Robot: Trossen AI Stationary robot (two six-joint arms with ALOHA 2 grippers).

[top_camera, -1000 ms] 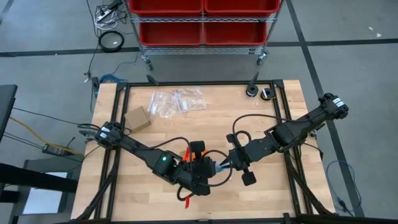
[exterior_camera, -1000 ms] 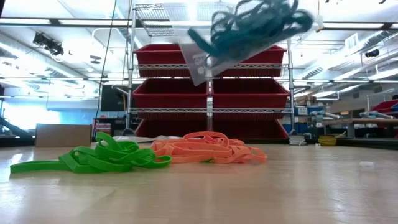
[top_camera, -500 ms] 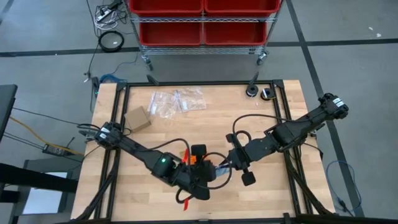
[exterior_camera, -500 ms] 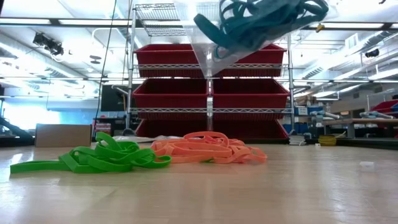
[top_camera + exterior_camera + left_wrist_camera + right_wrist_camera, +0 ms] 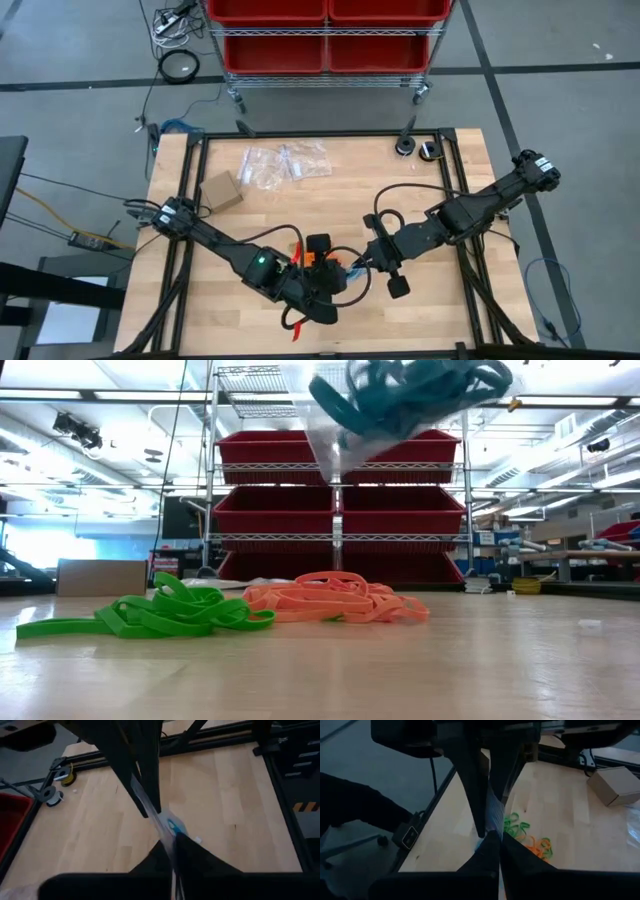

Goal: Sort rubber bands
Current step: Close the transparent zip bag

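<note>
A clear plastic bag (image 5: 340,450) filled with blue rubber bands (image 5: 410,390) hangs high over the near middle of the table, between my two grippers. My left gripper (image 5: 335,282) and my right gripper (image 5: 358,264) meet there tip to tip, both shut on the bag. Below them, a loose pile of green rubber bands (image 5: 150,615) and a pile of orange rubber bands (image 5: 335,600) lie flat on the wooden table (image 5: 440,320). The right wrist view shows the green bands (image 5: 517,827) and orange bands (image 5: 540,847) under the bag. My left gripper (image 5: 170,840) pinches the clear bag's thin edge (image 5: 162,822) between its two fingers, slanting down from the table's left. The bag is lifted clear of the table. My right gripper (image 5: 495,836) pinches the same bag by its film (image 5: 492,817) between its two fingers, slanting down from the table's right, opposite the left fingers (image 5: 475,790). The bag stretches between the two holds.
Several empty clear bags (image 5: 285,163) and a small cardboard box (image 5: 221,189) lie at the table's far left. Two tape rolls (image 5: 405,146) sit at the far right. A rack of red bins (image 5: 325,35) stands beyond the far edge.
The bag has tipped: its low corner, which hung down to one side, has come up, and the blue bands have shifted inside it. Both grippers have stayed nearly in place.
</note>
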